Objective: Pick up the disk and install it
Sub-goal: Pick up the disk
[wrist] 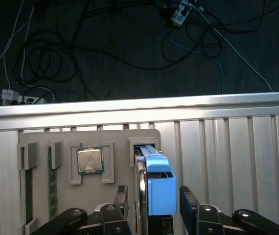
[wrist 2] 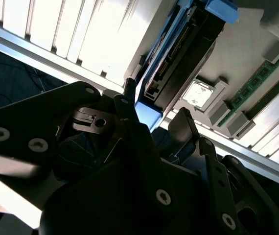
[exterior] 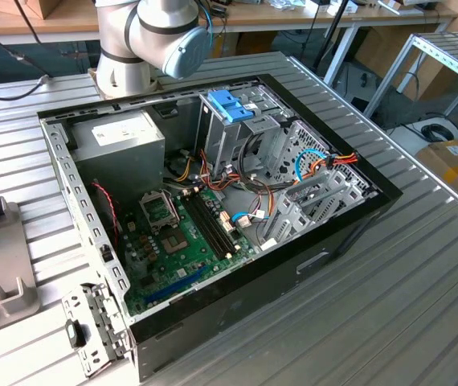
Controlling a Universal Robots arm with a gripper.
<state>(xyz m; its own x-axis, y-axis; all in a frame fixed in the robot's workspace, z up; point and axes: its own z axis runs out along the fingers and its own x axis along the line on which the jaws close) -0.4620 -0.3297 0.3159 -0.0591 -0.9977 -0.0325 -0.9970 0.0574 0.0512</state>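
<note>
The disk [wrist: 160,188] stands on edge in a slot of a grey holder plate [wrist: 115,137], its light-blue carrier frame facing the camera in the first wrist view. My gripper [wrist: 154,196] straddles the disk, one black finger [wrist: 122,196] on each side. The gripper is open, with a narrow gap showing on one side. In the second wrist view the same disk [wrist 2: 178,58] runs away from my gripper [wrist 2: 156,103], dark body and blue frame between the fingertips [wrist 2: 128,90]. The open computer case [exterior: 76,189] lies on the ribbed metal table in the exterior view.
The holder plate also carries a processor chip [wrist: 90,160] and memory sticks [wrist: 52,183]. Inside the case are a grey power-supply box [exterior: 120,141], a motherboard [exterior: 189,241], a drive cage with a blue latch piece [exterior: 231,104] and loose cables [exterior: 317,161]. The arm's base [exterior: 145,40] stands behind the case.
</note>
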